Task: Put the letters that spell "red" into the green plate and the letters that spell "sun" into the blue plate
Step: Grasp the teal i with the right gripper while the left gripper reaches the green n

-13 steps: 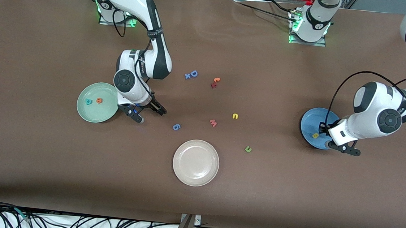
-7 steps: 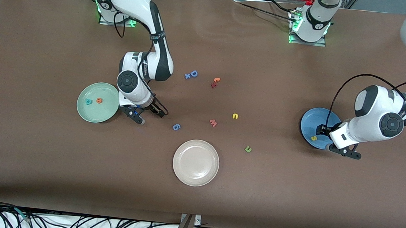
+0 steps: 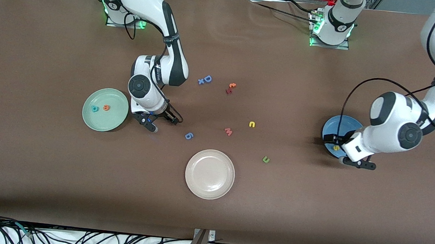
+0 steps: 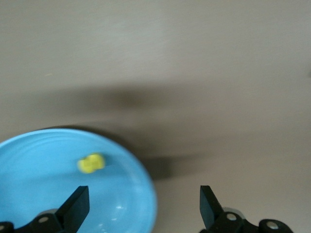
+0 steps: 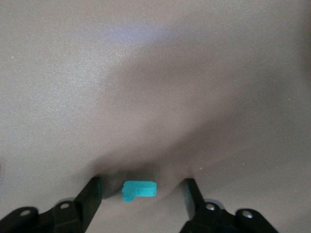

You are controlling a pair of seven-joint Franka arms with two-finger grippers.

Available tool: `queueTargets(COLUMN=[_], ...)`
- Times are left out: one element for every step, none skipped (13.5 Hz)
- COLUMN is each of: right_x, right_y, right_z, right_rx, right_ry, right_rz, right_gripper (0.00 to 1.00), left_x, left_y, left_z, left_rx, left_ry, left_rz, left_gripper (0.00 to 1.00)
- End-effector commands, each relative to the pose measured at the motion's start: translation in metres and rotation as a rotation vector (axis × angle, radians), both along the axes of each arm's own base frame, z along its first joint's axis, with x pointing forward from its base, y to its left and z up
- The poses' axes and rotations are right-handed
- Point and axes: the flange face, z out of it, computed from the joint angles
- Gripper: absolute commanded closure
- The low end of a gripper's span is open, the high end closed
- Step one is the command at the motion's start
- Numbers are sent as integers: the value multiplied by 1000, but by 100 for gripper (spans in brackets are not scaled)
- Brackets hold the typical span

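The small yellow foam "s" (image 4: pixel 91 163) has been released into the round blue plate (image 3: pixel 335 125), at three o'clock on the table. The left gripper (image 4: pixel 143 206) is now spread wide and empty over the plate's rim. At three o'clock of the pale green plate (image 3: pixel 97 122), the tiny teal foam "r" (image 5: pixel 139 190) on the table is bracketed by the right gripper (image 5: pixel 143 194), whose jaws are being narrowed but are not yet touching it.

Both arms wear glossy white shells with dark grey round joint caps and black bands. Thin black cables loop along each. Green lights glow at the bases. The black fingers (image 5: pixel 92 199) carry what look like small silver screws.
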Motion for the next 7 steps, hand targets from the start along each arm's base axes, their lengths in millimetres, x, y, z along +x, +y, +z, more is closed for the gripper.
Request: queueTargets(right_x=[-4,-4,-4,-4,-4,-4,-4], right_y=[0,0,0,-1,-1,-1,-1], right_z=[-7,-7,-7,-7,-7,-8,-7], right_rx=[3,3,3,1,1,2,1], right_ry=[-7,-7,-7,-7,-7,-7,-7], right_rz=[-9,-6,-6,-7,-7,-5,-7], right_gripper=[47,51,58,61,65,69,72], left_x=[13,16,20,24,29,32,33], left_y=[-36,-46,-57,-65,-75,-82,-99], left_z=[12,13,12,15,15,15,14], left_rx=[-4,-8,-12,-10,-2,9,13], left_ry=[-12,-20,-26,-38,-49,-58,-61], left_rz=[-8,-21,-34,-44,-54,-63,-85], left_gripper=[0,0,0,0,0,0,0])
